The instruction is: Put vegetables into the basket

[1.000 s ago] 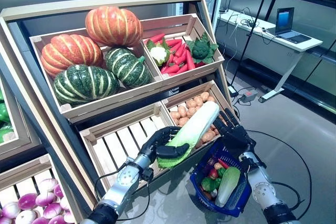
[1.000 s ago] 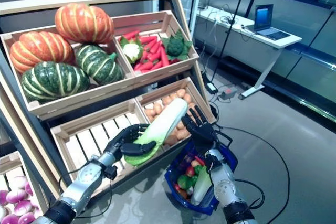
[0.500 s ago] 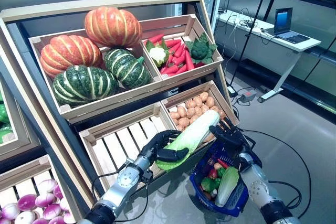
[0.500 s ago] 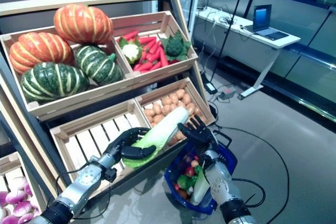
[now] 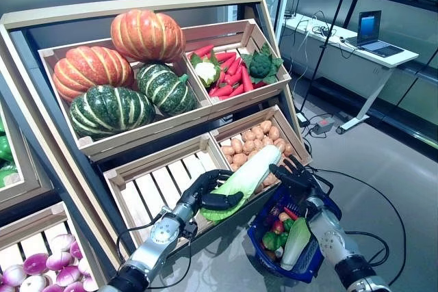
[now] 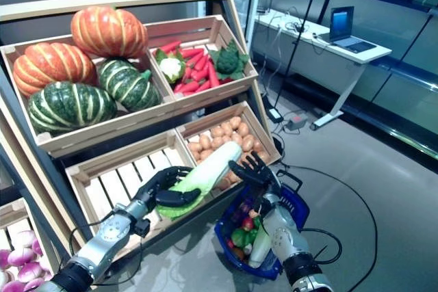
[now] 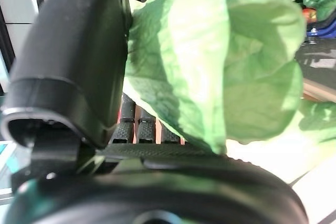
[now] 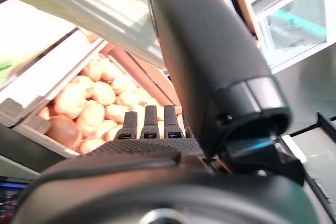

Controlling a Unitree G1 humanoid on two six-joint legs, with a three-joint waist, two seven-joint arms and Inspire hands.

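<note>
My left hand is shut on the leafy end of a long napa cabbage, held in front of the lower crates with its white end pointing up to the right. The green leaves show against my thumb in the left wrist view. My right hand is open, fingers straight, beside the cabbage's white end and just above the blue basket on the floor. The basket holds another pale green cabbage, a red vegetable and a green one.
The wooden stand with slanted crates rises behind both hands; a crate of potatoes is right behind the cabbage. A white desk with a laptop stands at the far right. Grey floor lies to the right of the basket.
The cabbage has come down and tilted flatter in my left hand. My right hand has moved lower with it, staying by its white end above the basket.
</note>
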